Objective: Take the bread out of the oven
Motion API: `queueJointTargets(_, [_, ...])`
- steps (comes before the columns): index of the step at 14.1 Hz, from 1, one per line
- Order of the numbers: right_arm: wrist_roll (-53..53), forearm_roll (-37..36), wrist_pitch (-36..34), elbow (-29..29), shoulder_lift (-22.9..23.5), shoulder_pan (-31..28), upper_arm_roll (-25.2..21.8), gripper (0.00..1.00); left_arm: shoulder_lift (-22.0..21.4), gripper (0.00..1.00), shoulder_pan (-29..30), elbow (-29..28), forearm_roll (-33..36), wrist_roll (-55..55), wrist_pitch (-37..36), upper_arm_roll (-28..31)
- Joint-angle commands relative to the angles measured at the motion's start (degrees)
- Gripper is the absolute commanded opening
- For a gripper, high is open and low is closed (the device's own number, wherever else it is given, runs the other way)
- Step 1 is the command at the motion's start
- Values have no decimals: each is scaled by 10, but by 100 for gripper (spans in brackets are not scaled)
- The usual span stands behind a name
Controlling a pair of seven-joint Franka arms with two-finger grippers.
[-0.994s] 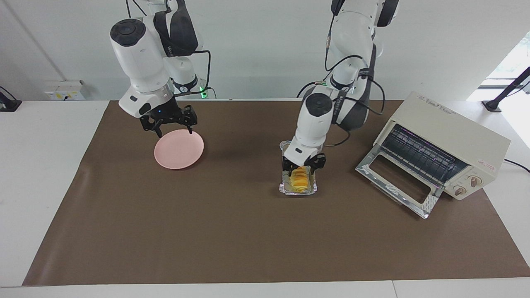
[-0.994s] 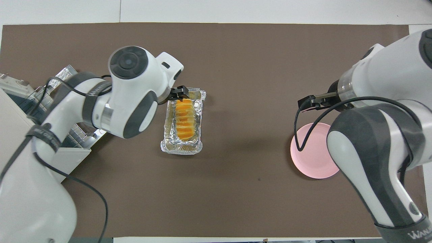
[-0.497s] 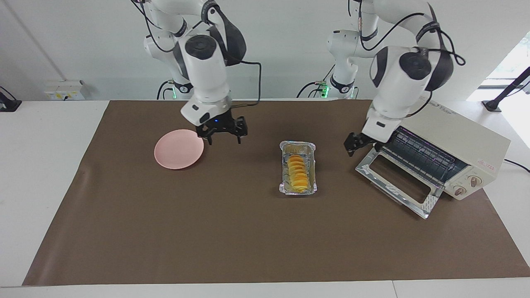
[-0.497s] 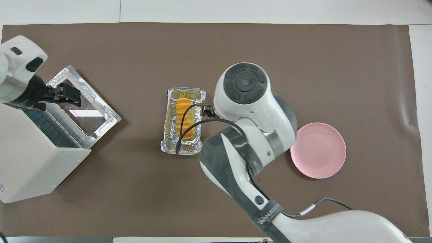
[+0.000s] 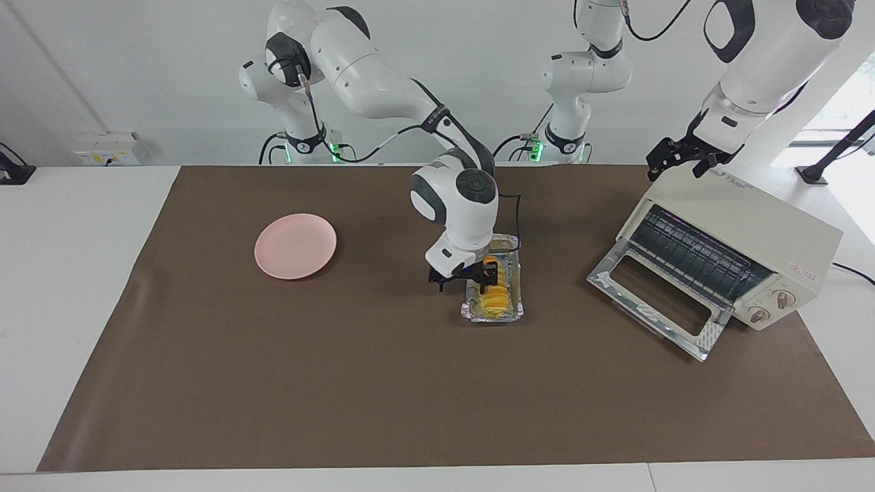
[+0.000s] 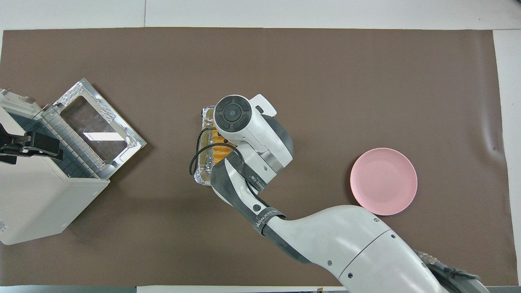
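The bread [image 5: 495, 292] is a golden ridged loaf lying in a silver foil tray [image 5: 492, 315] on the brown mat, between the plate and the oven. In the overhead view only part of the bread [image 6: 222, 153] shows under the right arm. My right gripper [image 5: 465, 277] is open and low over the tray's half farther from the robots, one finger at the loaf and one outside the tray's rim. The cream oven [image 5: 752, 225] stands at the left arm's end, its door [image 5: 656, 307] folded down and its rack bare. My left gripper [image 5: 673, 167] is open, up over the oven's top.
A pink plate [image 5: 295, 245] lies on the mat toward the right arm's end; it also shows in the overhead view [image 6: 383, 181]. The oven [image 6: 36, 199] and its open door [image 6: 97, 130] take up the left arm's end of the mat.
My right gripper has moved from beside the pink plate to the foil tray and come down at the bread. My left gripper has risen from the oven door to above the oven's top.
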Motion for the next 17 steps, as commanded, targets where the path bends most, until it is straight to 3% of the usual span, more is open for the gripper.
queueJointTargets(1, [27,-34,-10,16,15,9,0,0,0,100,1,-6,-5,7,26,-5])
queueJointTargets(3, [25,-33,-16,21,13,6,0,0,49,100,0,37,-8,8,14,-9])
queueJointTargets(5, [21,-31,-29,23,7,-7,0,0,46,100,0,40,-8,8,-11,-9])
queueJointTargets(8, [-28,-17,-94,73,-7,-48,5,0,41,100,-1,54,-7,7,-22,-14])
queueJointTargets(10, [-103,32,-133,119,-6,-83,3,0,51,100,-1,96,-13,-1,-62,-17])
queueJointTargets(12, [-192,35,-157,139,-5,-130,4,0,51,100,0,93,-20,-1,-58,-17])
queueJointTargets(17, [-413,45,-112,131,5,-265,4,0,42,100,4,85,-18,-1,-34,-17])
